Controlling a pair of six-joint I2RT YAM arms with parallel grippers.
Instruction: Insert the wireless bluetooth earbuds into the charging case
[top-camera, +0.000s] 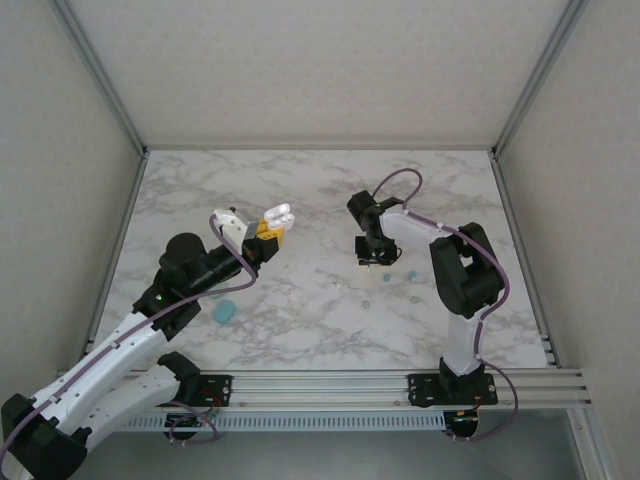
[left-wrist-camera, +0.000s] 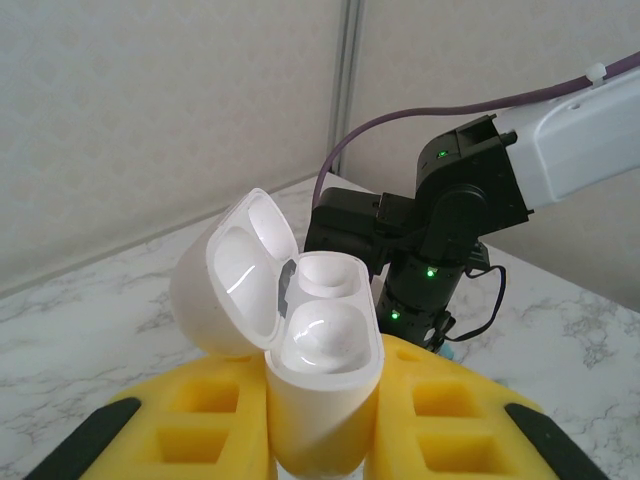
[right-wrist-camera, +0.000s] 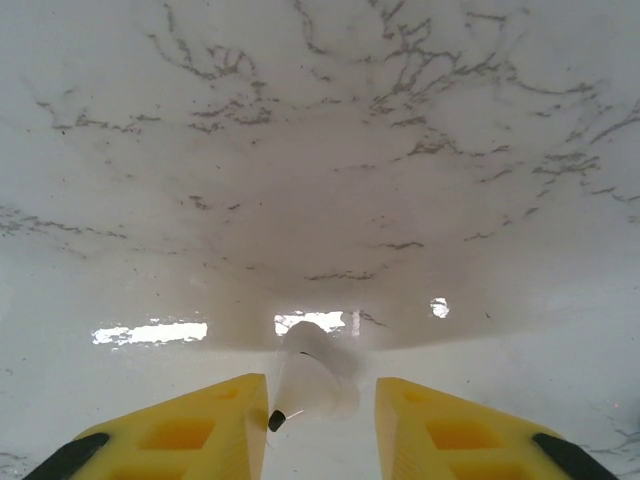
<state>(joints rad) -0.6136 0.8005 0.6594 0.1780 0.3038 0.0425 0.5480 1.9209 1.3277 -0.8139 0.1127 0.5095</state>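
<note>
Pickup step: right gripper (right-wrist-camera: 322, 425) low over table (top-camera: 300, 190), jaws part-open, white earbud (right-wrist-camera: 318, 375) between fingertips, not pinched. Over on left gripper (top-camera: 266, 233): clamped on charging case (left-wrist-camera: 318, 330), lid open. Next: squeeze gently, lift, carry across to case.

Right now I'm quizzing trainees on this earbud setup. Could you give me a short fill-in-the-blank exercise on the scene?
1. The left gripper holds a white charging case with its lid ___.
2. Both sockets in that case are ___.
3. Between the right gripper's yellow fingers sits a white ___.
Missing words: open; empty; earbud.
</note>
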